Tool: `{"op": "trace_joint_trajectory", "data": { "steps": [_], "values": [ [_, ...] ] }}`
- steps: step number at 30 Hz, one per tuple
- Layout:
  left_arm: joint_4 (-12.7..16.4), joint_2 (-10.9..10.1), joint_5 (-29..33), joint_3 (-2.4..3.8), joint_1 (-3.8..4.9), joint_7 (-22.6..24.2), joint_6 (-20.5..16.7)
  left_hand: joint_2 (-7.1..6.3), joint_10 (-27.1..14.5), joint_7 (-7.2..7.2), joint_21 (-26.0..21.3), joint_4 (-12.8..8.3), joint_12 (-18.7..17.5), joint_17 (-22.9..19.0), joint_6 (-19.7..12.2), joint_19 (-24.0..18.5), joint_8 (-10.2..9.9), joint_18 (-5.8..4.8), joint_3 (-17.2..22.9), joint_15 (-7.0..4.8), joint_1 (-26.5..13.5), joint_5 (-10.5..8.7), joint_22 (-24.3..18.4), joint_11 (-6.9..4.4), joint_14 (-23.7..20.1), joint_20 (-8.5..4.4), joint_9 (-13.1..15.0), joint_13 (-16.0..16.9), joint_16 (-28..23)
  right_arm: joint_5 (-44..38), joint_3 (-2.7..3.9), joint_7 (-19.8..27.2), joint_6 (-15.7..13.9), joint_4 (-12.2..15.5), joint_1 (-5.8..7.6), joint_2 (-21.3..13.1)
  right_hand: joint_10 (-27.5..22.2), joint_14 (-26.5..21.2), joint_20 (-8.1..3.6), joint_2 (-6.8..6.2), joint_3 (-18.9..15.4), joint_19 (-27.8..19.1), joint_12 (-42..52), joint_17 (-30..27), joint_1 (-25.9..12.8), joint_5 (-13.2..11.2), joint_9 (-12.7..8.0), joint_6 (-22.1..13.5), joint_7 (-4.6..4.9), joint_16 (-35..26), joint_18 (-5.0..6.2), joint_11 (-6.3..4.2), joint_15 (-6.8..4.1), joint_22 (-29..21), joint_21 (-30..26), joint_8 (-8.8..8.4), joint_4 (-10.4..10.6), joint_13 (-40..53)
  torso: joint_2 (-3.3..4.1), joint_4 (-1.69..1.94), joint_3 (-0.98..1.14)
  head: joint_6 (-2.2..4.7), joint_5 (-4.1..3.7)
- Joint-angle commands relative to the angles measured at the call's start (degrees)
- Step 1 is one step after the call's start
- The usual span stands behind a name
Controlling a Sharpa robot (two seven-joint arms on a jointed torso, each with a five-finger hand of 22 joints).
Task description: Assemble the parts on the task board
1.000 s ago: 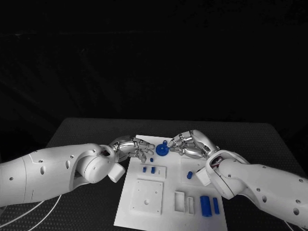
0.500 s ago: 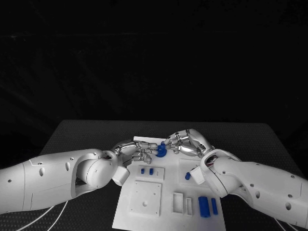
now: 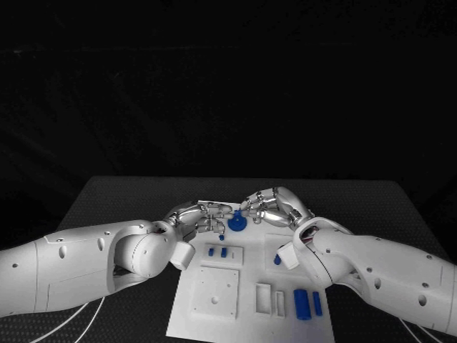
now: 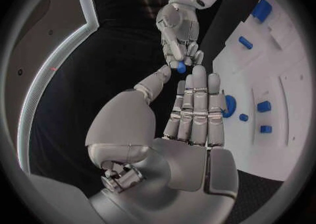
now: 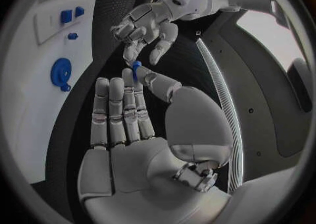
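Observation:
The white task board (image 3: 216, 304) lies lengthwise in the middle of the table. My two hands meet above its far end. My right hand (image 3: 274, 207) pinches a small blue part (image 5: 136, 69) between thumb and fingertips; the same part (image 4: 181, 67) shows at its fingertips in the left wrist view. My left hand (image 3: 199, 218) holds nothing, its fingers (image 4: 195, 105) straight and its thumb reaching close to that part. Below the hands a round blue gear (image 3: 235, 224) sits on the board.
Two small blue pegs (image 3: 218, 251) stand in a white block on the board, with another blue piece (image 3: 277, 260) to their right. Two long blue parts (image 3: 307, 304) and white blocks (image 3: 265, 299) lie at the near end. Black table (image 3: 115, 193) surrounds the board.
The two hands have drawn closer together over the board's far end, so the gap between their fingertips has almost closed. The whole picture has shifted slightly.

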Motion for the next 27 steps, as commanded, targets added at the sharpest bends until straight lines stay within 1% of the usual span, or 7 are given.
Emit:
{"op": "trace_joint_trajectory", "data": {
  "steps": [1, 4, 9, 14, 24, 27],
  "values": [
    [0.24, 0.23, 1.05, 0.03, 0.0, 1.25, -1.49, 0.73, 0.13, 0.33, -0.27, -0.71, 0.12, 0.14, 0.1, 0.41, -0.34, 0.03, 0.1, 0.06, 0.15, -0.15, -0.05, 0.28, 0.55, -0.11, -0.18, -0.26, -0.47, 0.43, 0.16, 0.96, -0.19, 0.09, -0.03, 0.22, -0.06, -0.05, 0.01, 0.54, -0.1, 0.2, -0.34, -0.08, 0.05, -0.14, 0.06, -0.26, 0.09, 0.32, 0.79, 0.11, -0.16, 0.07, 0.28, 0.23, -0.17, 0.08, 0.0, 0.01, -0.01, -0.09, 0.04],
    [0.24, 0.27, 1.01, 0.03, 0.0, 1.11, -1.46, 0.78, 0.43, 0.44, -0.37, -1.07, 0.21, 0.26, 0.27, 0.55, -0.36, 0.03, 0.16, 0.06, 0.38, -0.15, -0.01, 0.31, 0.71, -0.11, -0.29, -0.5, -0.7, 0.44, 0.27, 0.98, -0.19, 0.0, -0.03, 0.39, -0.06, -0.05, 0.01, 0.55, -0.11, 0.19, -0.35, -0.08, 0.04, -0.13, 0.06, -0.26, 0.09, 0.32, 0.79, 0.11, -0.16, 0.07, 0.28, 0.22, -0.19, 0.09, 0.0, -0.01, 0.0, -0.19, 0.14],
    [0.35, 0.37, 1.0, 0.03, 0.0, 1.14, -1.06, 0.83, 0.83, 0.58, -0.5, -1.37, 0.27, 0.42, 0.52, 0.66, -0.37, 0.0, 0.12, 0.1, 0.41, -0.16, 0.05, 0.38, 0.83, -0.1, -0.4, -0.78, -0.97, 0.44, 0.33, 0.97, 0.0, -0.18, -0.03, 0.72, -0.06, -0.05, 0.01, 0.59, -0.13, 0.19, -0.36, -0.08, 0.03, -0.12, 0.07, -0.27, 0.09, 0.33, 0.79, 0.11, -0.16, 0.07, 0.28, 0.22, -0.22, 0.1, -0.01, -0.04, -0.06, -0.22, 0.21],
    [0.37, 0.44, 0.97, 0.04, 0.0, 1.19, -0.85, 0.88, 1.06, 0.63, -0.61, -1.33, 0.26, 0.57, 0.68, 0.71, -0.39, -0.05, -0.06, 0.13, 0.01, -0.17, 0.1, 0.41, 0.95, -0.05, -0.5, -1.02, -1.15, 0.46, 0.34, 0.92, 0.14, -0.31, -0.03, 0.96, -0.06, -0.06, 0.01, 0.61, -0.15, 0.18, -0.36, -0.09, 0.02, -0.12, 0.08, -0.27, 0.09, 0.34, 0.79, 0.11, -0.15, 0.07, 0.28, 0.21, -0.25, 0.12, -0.03, 0.0, -0.07, -0.3, 0.24],
    [0.68, 0.54, 0.92, 0.04, 0.0, 1.1, -0.47, 0.98, 1.48, 0.57, -0.75, -1.46, 0.31, 0.78, 0.93, 0.79, -0.38, -0.03, -0.13, 0.08, -0.14, -0.17, 0.19, 0.34, 1.07, -0.08, -0.62, -1.31, -1.39, 0.55, 0.33, 0.77, 0.45, -0.53, -0.02, 1.28, -0.07, -0.08, 0.01, 0.67, -0.19, 0.15, -0.4, -0.1, 0.0, -0.12, 0.11, -0.28, 0.1, 0.36, 0.79, 0.11, -0.15, 0.07, 0.27, 0.18, -0.32, 0.16, -0.03, -0.06, -0.01, -0.37, 0.25],
    [0.67, 0.57, 0.82, 0.04, 0.0, 1.03, -0.26, 1.15, 2.3, 0.55, -0.88, -1.66, 0.52, 0.99, 1.31, 0.82, -0.32, -0.05, -0.12, 0.01, -0.14, -0.16, 0.31, 0.18, 1.12, -0.12, -0.71, -1.5, -1.67, 0.56, 0.33, 0.77, 0.46, -0.53, -0.02, 1.36, -0.07, -0.09, 0.01, 0.68, -0.2, 0.15, -0.4, -0.1, 0.0, -0.12, 0.11, -0.29, 0.1, 0.36, 0.79, 0.11, -0.15, 0.07, 0.27, 0.18, -0.33, 0.17, -0.03, -0.05, -0.01, -0.39, 0.28]
  ]
}}
